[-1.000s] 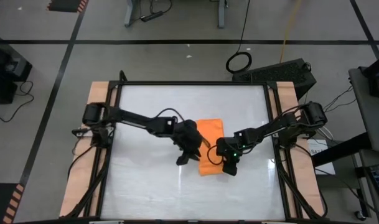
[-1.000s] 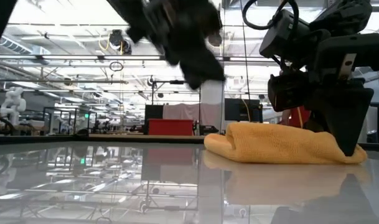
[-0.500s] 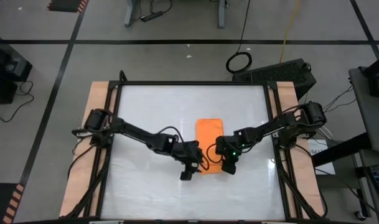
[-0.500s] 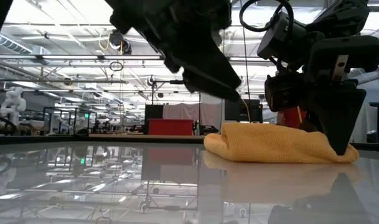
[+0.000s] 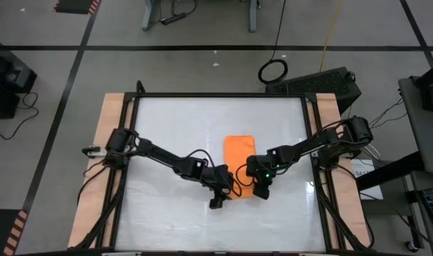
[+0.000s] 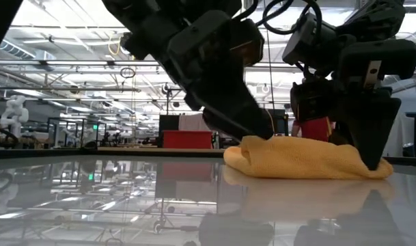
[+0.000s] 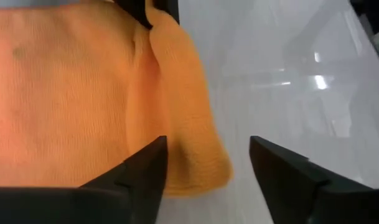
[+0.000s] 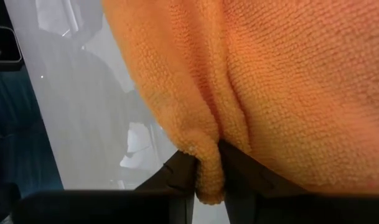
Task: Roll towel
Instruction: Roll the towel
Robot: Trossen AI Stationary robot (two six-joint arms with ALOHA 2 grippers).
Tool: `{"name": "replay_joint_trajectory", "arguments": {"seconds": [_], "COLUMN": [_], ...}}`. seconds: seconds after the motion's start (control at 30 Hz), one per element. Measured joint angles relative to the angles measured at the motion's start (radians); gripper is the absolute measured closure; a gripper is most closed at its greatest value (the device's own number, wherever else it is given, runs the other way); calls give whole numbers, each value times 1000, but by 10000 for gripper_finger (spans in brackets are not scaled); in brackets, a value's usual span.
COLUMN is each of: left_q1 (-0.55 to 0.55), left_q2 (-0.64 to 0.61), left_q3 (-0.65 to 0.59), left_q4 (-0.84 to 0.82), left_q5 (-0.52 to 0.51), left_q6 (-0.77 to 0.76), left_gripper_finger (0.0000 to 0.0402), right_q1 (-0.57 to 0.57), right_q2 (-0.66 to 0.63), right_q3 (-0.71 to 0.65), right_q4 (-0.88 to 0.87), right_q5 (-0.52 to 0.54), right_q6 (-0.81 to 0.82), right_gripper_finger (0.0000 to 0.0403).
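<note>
A white table (image 5: 173, 128) seen from above carries one bright orange towel (image 5: 239, 153), folded into a narrow strip and lying a little right of the table's middle. No container stands on the table; the towel lies directly on the bare surface.

To the left of the towel, the left arm reaches across the table from its mount on the left edge. The left gripper (image 5: 217, 193) is low at the towel's near left corner. In the left wrist view its two dark fingers (image 7: 145, 171) stand spread apart, with the rounded corner of the towel (image 7: 83, 99) lying between them; the fingers are on either side of that corner and whether they touch the cloth I cannot tell. In the low view this gripper (image 6: 259, 130) slopes down onto the left end of the towel (image 6: 303, 158), which forms a low, soft mound on the table.

To the right of the towel, the right arm comes in from the table's right edge. The right gripper (image 5: 261, 188) sits at the towel's near right corner. In the right wrist view its fingers (image 8: 177, 177) are pressed together on a fold of the towel (image 8: 251, 74), pinching the cloth's edge between them. In the low view this gripper (image 6: 371, 154) points down with its tip at the right end of the mound, at table level.
</note>
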Motion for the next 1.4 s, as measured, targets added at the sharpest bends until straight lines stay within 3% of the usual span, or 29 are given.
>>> {"name": "replay_joint_trajectory", "arguments": {"seconds": [0.37, 0.63, 0.83, 1.03, 1.4], "left_q1": [27, 84, 116, 139, 165], "left_q2": [15, 16, 33, 50, 62], "left_q3": [0, 15, 16, 16, 16], "left_q4": [-6, -12, -109, -106, -111], "left_q5": [69, 267, 295, 324, 350], "left_q6": [1, -44, -63, -110, -156], "left_gripper_finger": [387, 396, 396, 397, 396], "right_q1": [-25, -37, -50, -78, -91], "right_q2": [0, 1, -3, -16, -136], "right_q3": [1, 1, 0, -2, -2], "right_q4": [6, 5, 10, 14, -56], "right_q5": [7, -26, -59, -63, -33], "right_q6": [2, 0, 2, -6, -223], "right_gripper_finger": [344, 344, 344, 339, 234]}}
